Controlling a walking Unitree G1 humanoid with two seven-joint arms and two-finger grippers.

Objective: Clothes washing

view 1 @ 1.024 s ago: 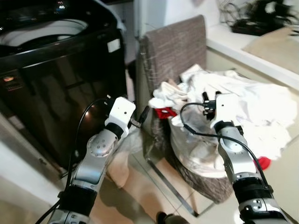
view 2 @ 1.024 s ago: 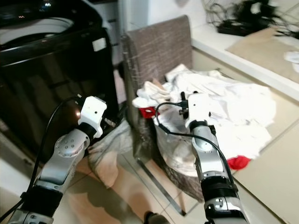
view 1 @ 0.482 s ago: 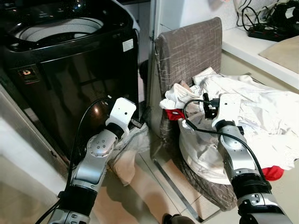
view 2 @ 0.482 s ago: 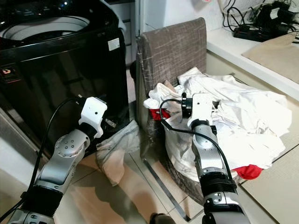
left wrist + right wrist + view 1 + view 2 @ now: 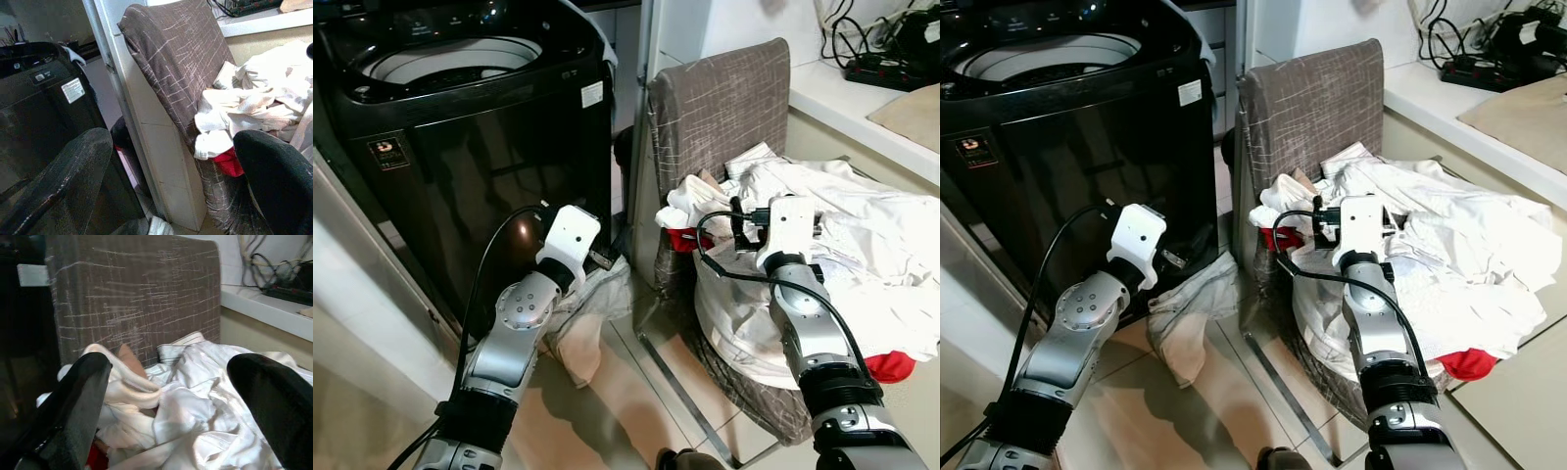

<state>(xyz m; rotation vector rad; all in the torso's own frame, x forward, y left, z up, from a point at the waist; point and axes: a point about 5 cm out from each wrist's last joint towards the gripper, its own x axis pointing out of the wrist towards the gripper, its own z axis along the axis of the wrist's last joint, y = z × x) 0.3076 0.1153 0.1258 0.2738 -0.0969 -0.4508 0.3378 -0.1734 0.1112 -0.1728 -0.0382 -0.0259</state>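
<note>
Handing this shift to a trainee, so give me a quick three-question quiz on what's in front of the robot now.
1. True or false: the washing machine has its lid open.
2. The right end effector hovers over which pile? A) white laundry B) towels on the floor C) shoes
3. What colour is the garment peeking out under the white pile at the chair front?

Key: 1 true; 2 A; 3 red. The left end effector is open too, near the machine's front.

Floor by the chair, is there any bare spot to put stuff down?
Yes: the tiled floor between the two arms is bare in front. Closer to the washing machine, a cloth lies on it. The chair is crowded with white laundry.
</note>
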